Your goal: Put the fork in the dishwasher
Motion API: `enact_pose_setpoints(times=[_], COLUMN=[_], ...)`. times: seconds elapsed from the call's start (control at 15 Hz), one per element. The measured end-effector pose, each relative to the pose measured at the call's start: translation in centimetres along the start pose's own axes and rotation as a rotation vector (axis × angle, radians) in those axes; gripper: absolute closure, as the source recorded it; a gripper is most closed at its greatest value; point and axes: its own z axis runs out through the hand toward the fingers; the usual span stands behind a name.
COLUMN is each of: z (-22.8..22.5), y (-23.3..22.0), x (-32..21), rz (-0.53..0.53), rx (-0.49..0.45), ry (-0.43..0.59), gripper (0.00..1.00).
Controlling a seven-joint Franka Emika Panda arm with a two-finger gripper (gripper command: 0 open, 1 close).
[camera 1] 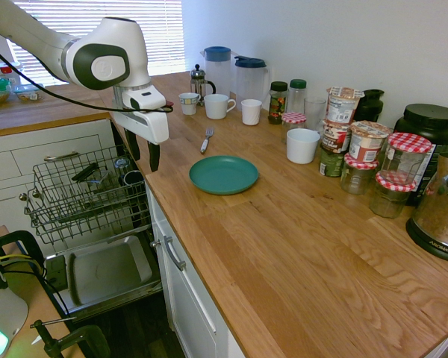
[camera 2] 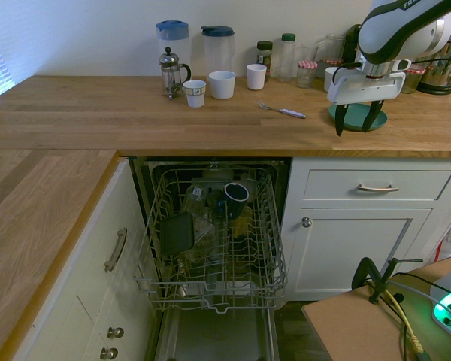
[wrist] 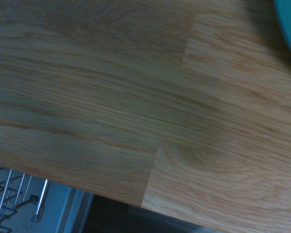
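Lying on the bench (camera 1: 284,246) near the plate (camera 1: 224,175), fork (camera 2: 283,111): slim, shiny metal; prob. light, stiff, slippery, not fragile. Best hold: mid-handle, across its width. End effector (camera 2: 355,120) wide apart, w/ nothing held.

bright daylight glows through the window blinds (camera 1: 112,33); the wrist view is dimmer and soft, shadow darkening the wooden counter (wrist: 111,97).

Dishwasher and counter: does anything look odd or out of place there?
Nothing looks spilled or broken. The fork lies loose on the counter, apart from the plate, though the dishwasher's rack is pulled out and already holds dishes.
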Motion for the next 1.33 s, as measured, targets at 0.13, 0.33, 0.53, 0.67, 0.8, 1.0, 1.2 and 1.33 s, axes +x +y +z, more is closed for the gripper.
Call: enact_pose_setpoints(times=[0.13,0.33,0.53,0.67,0.8,1.0,1.2,1.33], z=[0.1,-0.7,-2.9,-3.5,-3.5,-3.2,-1.7,-0.4], y=[0.0,-1.2,-4.3,-6.8,-9.6,-13.8,-17.3,-19.4], x=[0.0,0.0,1.6,3.2,4.8,6.7,9.5,11.0], rz=[-0.002,-0.033,-0.088,-0.126,-0.171,-0.257,-0.365,-0.443], rx=[-0.002,0.006,0.023,0.025,0.034,0.058,0.064,0.066], ry=[0.0,0.029,0.095,0.13,0.151,0.165,0.172,0.173], gripper=[0.0,0.0,0.0,0.0,0.0,0.0,0.0,0.0])
